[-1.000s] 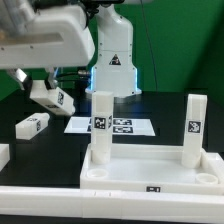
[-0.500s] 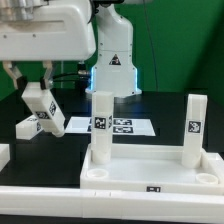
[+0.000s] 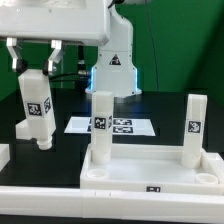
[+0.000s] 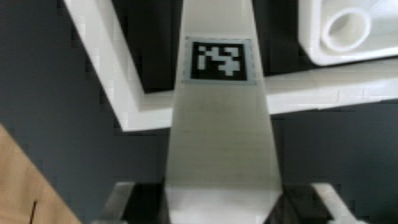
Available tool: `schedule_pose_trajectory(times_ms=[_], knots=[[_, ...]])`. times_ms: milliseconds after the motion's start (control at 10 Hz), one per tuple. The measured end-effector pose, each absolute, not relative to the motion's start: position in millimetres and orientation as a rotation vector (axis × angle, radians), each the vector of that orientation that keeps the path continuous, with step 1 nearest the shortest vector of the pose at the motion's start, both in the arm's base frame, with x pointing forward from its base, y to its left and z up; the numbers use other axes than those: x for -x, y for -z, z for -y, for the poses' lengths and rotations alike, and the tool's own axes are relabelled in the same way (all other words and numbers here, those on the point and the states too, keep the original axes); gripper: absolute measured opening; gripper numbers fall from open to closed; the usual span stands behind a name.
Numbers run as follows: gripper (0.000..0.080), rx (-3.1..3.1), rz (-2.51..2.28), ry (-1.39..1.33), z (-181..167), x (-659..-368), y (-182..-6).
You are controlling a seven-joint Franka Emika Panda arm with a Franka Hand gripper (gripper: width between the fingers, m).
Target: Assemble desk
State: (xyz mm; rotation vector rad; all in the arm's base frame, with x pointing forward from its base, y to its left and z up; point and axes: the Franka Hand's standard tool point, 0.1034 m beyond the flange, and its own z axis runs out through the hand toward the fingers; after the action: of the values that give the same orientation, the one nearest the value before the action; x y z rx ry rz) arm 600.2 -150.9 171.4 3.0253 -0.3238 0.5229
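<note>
**Bringing the next leg to the desk top**

The jaws pinch the upper end of a long white square-section plastic leg block (image 3: 36, 108) and hold it upright, its black-and-white tag facing the exterior camera. It hangs beside the broad white rimmed tray-like plastic desk top (image 3: 150, 176), off that top's side toward the exterior view's left and apart from it. We cannot tell whether its lower end touches the black surface (image 3: 60, 165).

We judge the step in hand to be seating this leg in a free corner of the top. To do it well, we would keep the leg plumb and lift it over the rim. We would then centre its narrow lower end over the recess before lowering, and loosen the grip only once it sits straight.

The top holds two upright legs in its corners away from the camera: the first standing leg (image 3: 101, 125) and the second standing leg (image 3: 194, 128). Its near corner recesses (image 3: 97, 172) show nothing in them
</note>
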Motion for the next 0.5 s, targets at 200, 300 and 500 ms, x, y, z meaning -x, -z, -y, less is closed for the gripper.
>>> schedule_pose_trajectory(times_ms=[200,300,500], knots=[[0.0284,-3.059,0.363,-0.518,116.1,-611.8,-179.5],[0.0284,-3.067,0.369,-0.539,89.0,-618.8,-184.2],[0.0284,-3.075,0.331,-0.547,73.0,-621.1,-183.8]])
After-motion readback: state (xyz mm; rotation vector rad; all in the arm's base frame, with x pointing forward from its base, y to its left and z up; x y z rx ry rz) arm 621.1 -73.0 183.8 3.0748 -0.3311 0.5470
